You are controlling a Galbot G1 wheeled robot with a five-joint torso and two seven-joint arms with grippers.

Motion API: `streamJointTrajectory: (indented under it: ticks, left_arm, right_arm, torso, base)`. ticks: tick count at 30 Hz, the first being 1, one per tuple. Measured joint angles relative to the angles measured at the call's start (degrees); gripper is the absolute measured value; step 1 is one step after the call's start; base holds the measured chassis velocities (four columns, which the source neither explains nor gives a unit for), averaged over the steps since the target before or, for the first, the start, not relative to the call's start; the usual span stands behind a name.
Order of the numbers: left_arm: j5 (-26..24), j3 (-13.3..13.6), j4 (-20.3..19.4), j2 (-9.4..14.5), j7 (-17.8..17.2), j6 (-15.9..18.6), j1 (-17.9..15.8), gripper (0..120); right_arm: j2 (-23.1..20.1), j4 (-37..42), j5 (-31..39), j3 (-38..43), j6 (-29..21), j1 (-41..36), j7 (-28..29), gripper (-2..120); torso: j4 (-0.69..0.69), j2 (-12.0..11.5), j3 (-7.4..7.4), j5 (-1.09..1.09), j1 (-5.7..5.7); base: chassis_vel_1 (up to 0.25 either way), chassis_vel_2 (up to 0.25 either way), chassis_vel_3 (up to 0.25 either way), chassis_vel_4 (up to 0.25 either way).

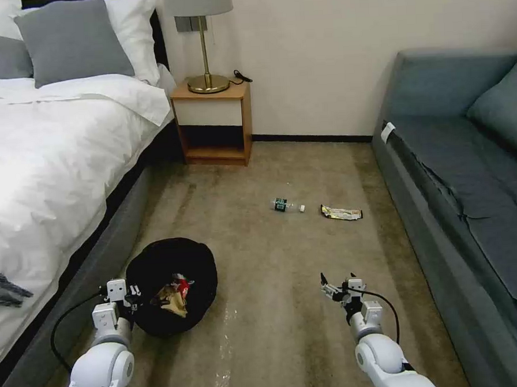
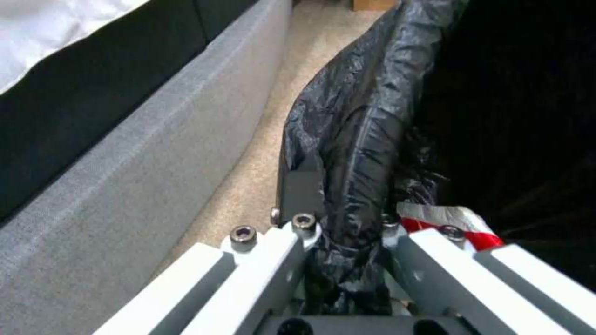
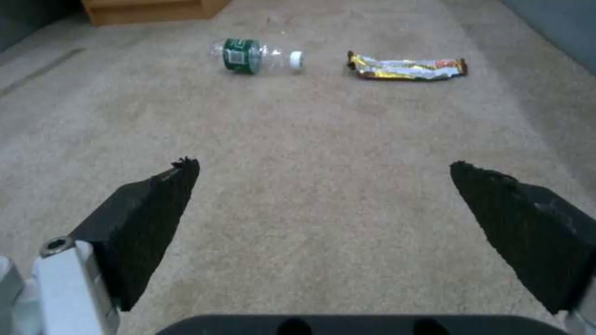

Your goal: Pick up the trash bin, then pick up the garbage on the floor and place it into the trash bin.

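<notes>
The rim of the trash bin (image 1: pixel 169 261) is pinched by the left gripper (image 1: pixel 124 293), jaws clamped on the black bag-covered edge, so the bin is held low by the bed (image 1: pixel 48 158). Inside it a red snack packet (image 1: pixel 183 285) and a crumpled brown paper bag (image 1: pixel 173 302) can be seen. The right gripper (image 1: pixel 333 289) is spread wide with nothing in it, hovering over bare carpet (image 1: pixel 277 331). Further out, well apart from both grippers, a small clear bottle (image 1: pixel 285 205) with a green label is lying on its side, and a gold-white wrapper (image 1: pixel 341 213) is lying just beside it, toward the sofa (image 1: pixel 459 165).
</notes>
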Motion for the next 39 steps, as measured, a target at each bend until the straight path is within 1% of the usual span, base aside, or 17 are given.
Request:
streamJointTrajectory:
  ticks: [9, 20, 39]
  left_arm:
    - [0.06, -0.14, -0.38, 0.01, -0.02, 0.00, 0.67, 0]
    - [0.22, -0.11, -0.75, -0.05, -0.02, -0.17, 1.00, 0]
    - [0.92, 0.91, 1.05, -0.60, 0.14, -0.78, 0.86, 0]
  right_arm:
    - [-0.58, 0.43, 0.31, 0.56, 0.02, -0.34, -0.26, 100]
    - [-0.79, 0.34, 0.61, 1.28, 0.30, -0.46, -0.49, 100]
    - [-0.56, -1.98, 1.34, 2.42, 1.55, -0.24, -1.64, 100]
  torso:
    - [0.00, 0.00, 0.00, 0.00, 0.00]
    - [0.00, 0.00, 0.00, 0.00, 0.00]
    - [0.00, 0.00, 0.00, 0.00, 0.00]
  base:
    - [-0.010, 0.014, 0.009, -0.010]
    - [-0.085, 0.078, 0.078, -0.089]
    - [-0.079, 0.084, 0.089, -0.092]
